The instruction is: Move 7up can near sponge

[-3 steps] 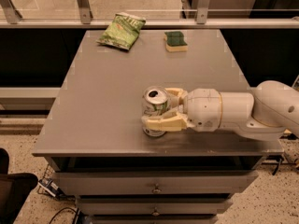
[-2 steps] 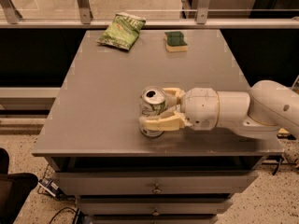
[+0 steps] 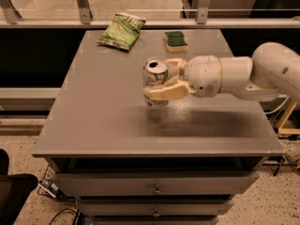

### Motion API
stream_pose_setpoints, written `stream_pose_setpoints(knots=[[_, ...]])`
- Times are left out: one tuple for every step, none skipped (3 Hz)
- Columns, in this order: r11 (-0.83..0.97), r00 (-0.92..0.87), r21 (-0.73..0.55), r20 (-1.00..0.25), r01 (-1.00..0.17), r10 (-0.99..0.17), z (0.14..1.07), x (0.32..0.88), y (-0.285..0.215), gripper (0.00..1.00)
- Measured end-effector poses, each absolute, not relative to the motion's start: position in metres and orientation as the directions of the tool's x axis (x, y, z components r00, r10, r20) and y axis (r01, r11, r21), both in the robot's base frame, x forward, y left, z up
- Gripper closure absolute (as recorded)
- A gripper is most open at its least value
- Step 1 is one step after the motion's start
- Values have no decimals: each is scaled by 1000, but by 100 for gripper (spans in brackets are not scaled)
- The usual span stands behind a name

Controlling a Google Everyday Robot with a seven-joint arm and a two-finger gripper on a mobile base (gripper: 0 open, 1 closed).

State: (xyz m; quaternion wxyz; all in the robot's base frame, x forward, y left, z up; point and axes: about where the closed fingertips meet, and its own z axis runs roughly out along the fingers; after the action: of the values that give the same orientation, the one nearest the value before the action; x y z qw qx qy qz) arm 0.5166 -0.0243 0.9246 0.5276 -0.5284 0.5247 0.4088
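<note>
Gripper (image 3: 160, 81), fingers clamped on 7up can (image 3: 153, 71) at mid table (image 3: 93, 116), could overshoot fwd & knock sponge (image 3: 176, 40) off back edge, or drop can if grip's loose.

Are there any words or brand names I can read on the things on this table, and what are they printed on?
No text can be read anywhere.
Chip bag: pale lettering, too blurred to read.
7up can, held over mid-table between the jaws of the gripper: markings too blurred to read.
Sponge: no text.
</note>
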Motion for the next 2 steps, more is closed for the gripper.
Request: stream_pose_setpoints(knots=[[121,126,-153,-971,-981,-203,960,553,-48,100],[160,113,-155,-963,-975,-246,976,597,-78,100]])
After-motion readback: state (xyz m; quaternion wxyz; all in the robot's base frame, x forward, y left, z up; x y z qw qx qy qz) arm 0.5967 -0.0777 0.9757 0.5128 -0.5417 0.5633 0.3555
